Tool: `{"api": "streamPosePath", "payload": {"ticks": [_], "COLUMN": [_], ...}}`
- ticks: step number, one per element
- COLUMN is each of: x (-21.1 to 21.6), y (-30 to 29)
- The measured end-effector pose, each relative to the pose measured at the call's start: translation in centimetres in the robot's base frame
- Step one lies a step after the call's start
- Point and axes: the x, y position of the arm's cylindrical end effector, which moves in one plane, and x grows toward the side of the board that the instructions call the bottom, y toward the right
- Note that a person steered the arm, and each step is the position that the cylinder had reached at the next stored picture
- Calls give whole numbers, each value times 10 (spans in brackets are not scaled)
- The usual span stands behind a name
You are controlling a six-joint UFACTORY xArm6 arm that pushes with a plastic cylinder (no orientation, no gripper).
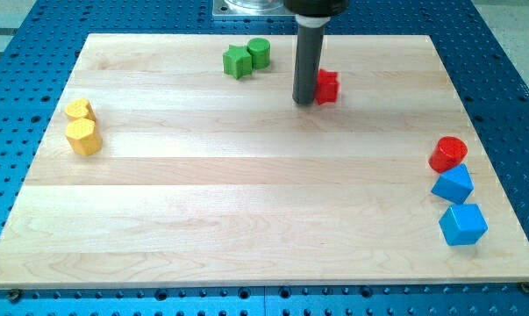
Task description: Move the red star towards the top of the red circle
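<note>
The red star [328, 86] lies near the view's top, right of centre, partly hidden by my rod. My tip [304, 102] rests on the board right against the star's left side. The red circle [448, 154] stands far off at the view's right edge, lower than the star.
A green star [238, 61] and a green circle [259, 53] sit together at the view's top, left of my rod. Two yellow blocks [82, 127] lie at the left edge. Two blue blocks [457, 204] lie just below the red circle. The wooden board [246, 219] ends close to them.
</note>
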Motion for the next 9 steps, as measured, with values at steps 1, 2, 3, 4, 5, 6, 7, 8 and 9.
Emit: {"api": "streamPosePath", "payload": {"ticks": [1, 2, 3, 4, 5, 6, 7, 8, 9], "x": [-22, -12, 15, -3, -7, 26, 42, 11, 41], "y": [-10, 89, 145, 119, 70, 139, 187, 140, 140]}}
